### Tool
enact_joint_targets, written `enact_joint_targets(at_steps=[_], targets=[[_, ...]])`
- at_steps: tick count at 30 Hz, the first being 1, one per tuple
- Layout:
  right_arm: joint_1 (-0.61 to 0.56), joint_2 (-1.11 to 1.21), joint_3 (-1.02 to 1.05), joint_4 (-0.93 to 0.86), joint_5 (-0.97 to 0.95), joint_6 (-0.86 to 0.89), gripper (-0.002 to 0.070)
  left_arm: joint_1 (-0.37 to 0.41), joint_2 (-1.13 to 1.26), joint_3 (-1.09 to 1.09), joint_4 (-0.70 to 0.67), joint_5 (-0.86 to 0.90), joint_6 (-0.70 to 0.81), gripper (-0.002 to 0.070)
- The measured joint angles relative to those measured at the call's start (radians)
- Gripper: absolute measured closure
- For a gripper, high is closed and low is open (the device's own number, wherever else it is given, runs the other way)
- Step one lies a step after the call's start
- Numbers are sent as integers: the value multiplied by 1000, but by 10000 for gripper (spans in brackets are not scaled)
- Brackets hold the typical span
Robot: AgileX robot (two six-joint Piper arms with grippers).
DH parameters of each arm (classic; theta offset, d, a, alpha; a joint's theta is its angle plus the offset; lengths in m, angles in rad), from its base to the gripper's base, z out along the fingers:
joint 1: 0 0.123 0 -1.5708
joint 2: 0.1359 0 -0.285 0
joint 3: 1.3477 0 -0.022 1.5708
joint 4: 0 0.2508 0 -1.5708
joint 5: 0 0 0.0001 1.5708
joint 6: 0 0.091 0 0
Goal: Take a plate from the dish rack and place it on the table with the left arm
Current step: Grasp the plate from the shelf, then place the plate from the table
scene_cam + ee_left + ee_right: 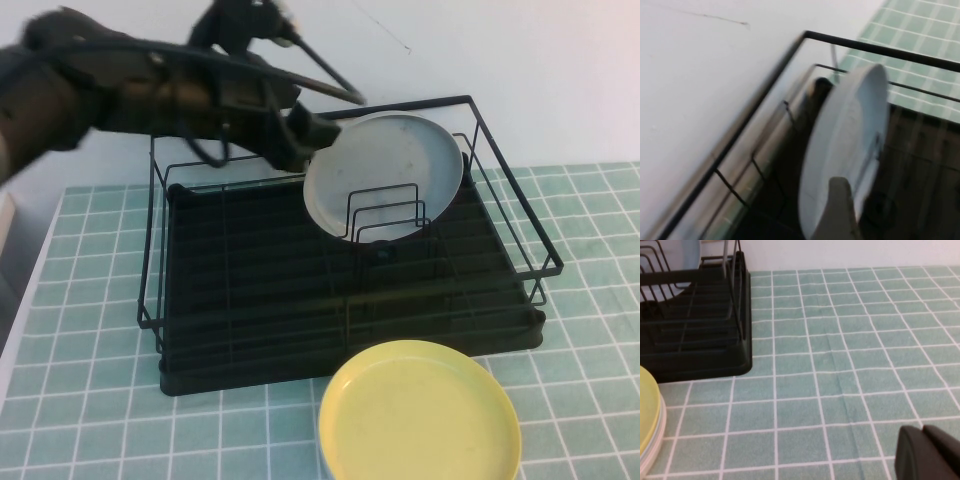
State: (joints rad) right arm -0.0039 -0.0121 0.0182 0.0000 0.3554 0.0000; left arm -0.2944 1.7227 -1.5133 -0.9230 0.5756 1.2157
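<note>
The pale grey plate (385, 170) stands upright in the dividers at the back right of the black dish rack (250, 290). My left arm reaches over the rack from the left, and my left gripper (312, 135) is open at the plate's upper left rim. In the left wrist view the plate (845, 135) shows nearly edge-on, with one pale finger (840, 210) across its near face; the other finger is hidden. My right gripper (922, 429) is shut and empty, low over the green tiled table (840, 365), to the right of the rack (695, 355).
A yellow plate (420, 415) lies flat on the table in front of the rack and also shows in the right wrist view (646, 415). A white wall stands close behind the rack. Bare tiles (580, 210) lie to the rack's right and left.
</note>
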Motion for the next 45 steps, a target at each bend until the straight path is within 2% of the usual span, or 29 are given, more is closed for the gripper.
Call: enact_joint_targets(at_steps=[5, 9, 18, 24, 27, 29, 31, 32, 35, 45], targets=[[0, 0, 0, 0, 0, 0, 678, -70, 52, 0, -6, -208, 0, 172], [0, 0, 0, 0, 0, 0, 678, -87, 96, 0, -21, -317, 0, 186], [0, 0, 0, 0, 0, 0, 678, -93, 231, -1, -151, -405, 0, 190], [0, 0, 0, 0, 0, 0, 678, -93, 302, -1, -324, -476, 0, 202], [0, 0, 0, 0, 0, 0, 678, -93, 325, -2, -357, -480, 2, 273], [0, 0, 0, 0, 0, 0, 678, -93, 327, -2, -363, -472, 2, 389], [0, 0, 0, 0, 0, 0, 678, -93, 327, -4, -364, -456, 8, 538], [0, 0, 0, 0, 0, 0, 678, -93, 325, -4, -364, -449, 19, 578], [0, 0, 0, 0, 0, 0, 678, -93, 307, -6, -346, -428, 35, 625], [0, 0, 0, 0, 0, 0, 678, -86, 92, -6, -256, -322, 27, 629]])
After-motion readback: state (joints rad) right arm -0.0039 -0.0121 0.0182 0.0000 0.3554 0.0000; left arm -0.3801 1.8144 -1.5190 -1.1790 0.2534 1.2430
